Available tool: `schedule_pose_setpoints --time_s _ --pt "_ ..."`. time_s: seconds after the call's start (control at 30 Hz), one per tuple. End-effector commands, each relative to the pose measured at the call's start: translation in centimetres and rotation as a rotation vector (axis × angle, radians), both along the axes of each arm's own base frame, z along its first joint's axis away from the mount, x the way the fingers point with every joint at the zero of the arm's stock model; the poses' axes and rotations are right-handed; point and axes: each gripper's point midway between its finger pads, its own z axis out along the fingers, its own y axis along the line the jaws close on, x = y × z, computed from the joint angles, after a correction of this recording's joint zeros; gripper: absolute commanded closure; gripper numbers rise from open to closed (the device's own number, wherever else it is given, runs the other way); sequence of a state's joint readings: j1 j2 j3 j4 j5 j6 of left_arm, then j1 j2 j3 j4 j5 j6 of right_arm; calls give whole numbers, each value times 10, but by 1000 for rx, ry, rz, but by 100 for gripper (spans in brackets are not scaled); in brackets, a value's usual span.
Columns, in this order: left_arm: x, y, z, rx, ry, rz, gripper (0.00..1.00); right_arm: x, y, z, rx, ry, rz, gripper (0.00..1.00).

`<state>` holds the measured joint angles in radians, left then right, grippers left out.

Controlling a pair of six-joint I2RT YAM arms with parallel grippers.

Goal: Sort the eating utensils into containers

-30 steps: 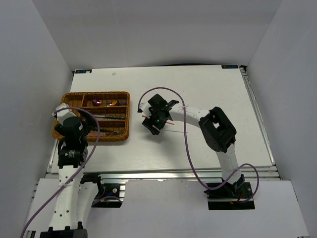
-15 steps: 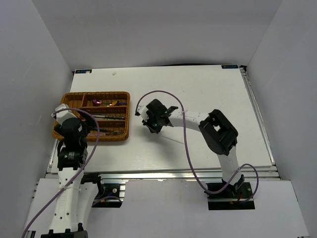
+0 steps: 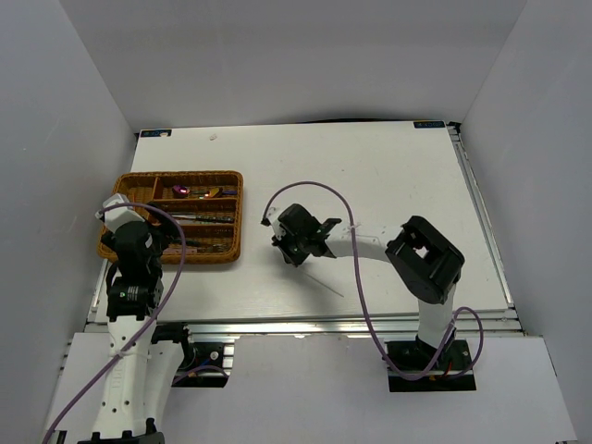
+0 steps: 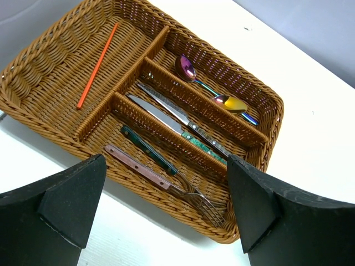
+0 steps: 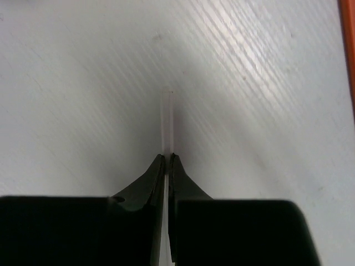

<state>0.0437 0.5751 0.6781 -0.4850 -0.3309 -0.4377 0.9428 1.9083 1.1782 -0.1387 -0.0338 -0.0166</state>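
Between the tips of the right gripper [image 5: 167, 158], clamped hard on a thin pale stick, a silver chopstick [image 5: 166, 119] by the look of it, though too faint and blurred in the wrist view to be sure. Pressed together with only a hairline seam left. Pokes out ahead of the tips, low over the white table [image 3: 388, 176], and from above shows as a fine line trailing out behind the gripper toward the table's near edge. Just off to the right in the wrist view, flat on the table and apart from the pinched stick, a loose red chopstick [image 5: 348, 55], cut off by the picture's edge. From overhead, that gripper mid-table, right of the wicker tray [image 3: 171, 174] and clear of it. Over on the other side, spread as wide as can be: left gripper [image 4: 166, 166] with nothing between its dark fingers [image 4: 72, 205], hanging above the tray's near side. Below it, sorted by kind. In the long crosswise section, one orange-red chopstick [image 4: 97, 65] lying alone, slanted across the floor. In the far slot, a purple-sheened spoon [image 4: 186, 66] and a gold-bowled spoon [image 4: 233, 103] end to end. In the middle slot, two knives [image 4: 166, 113] side by side, blades toward the crosswise divider. In the nearest slot, a green-handled fork [image 4: 147, 147] and a pinkish-handled fork [image 4: 136, 164], tines [image 4: 205, 205] toward the tray's end wall.
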Motion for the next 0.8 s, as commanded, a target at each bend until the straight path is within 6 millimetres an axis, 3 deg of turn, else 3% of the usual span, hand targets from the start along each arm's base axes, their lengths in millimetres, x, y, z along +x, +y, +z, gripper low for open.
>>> schedule_pose_setpoints --time_s 0.0,0.13,0.47,0.77 --pt "4 -5 4 -1 -16 -32 2 -18 -22 -1 -41 85 -112 100" --pt "5 -7 3 -2 -11 -41 2 -14 -16 20 13 70 -138 100" --pt "6 -14 4 -7 -23 -78 2 -4 -17 38 46 38 -217 100" --pt "9 -22 4 -11 -28 -126 2 2 -7 73 161 33 -264 100"
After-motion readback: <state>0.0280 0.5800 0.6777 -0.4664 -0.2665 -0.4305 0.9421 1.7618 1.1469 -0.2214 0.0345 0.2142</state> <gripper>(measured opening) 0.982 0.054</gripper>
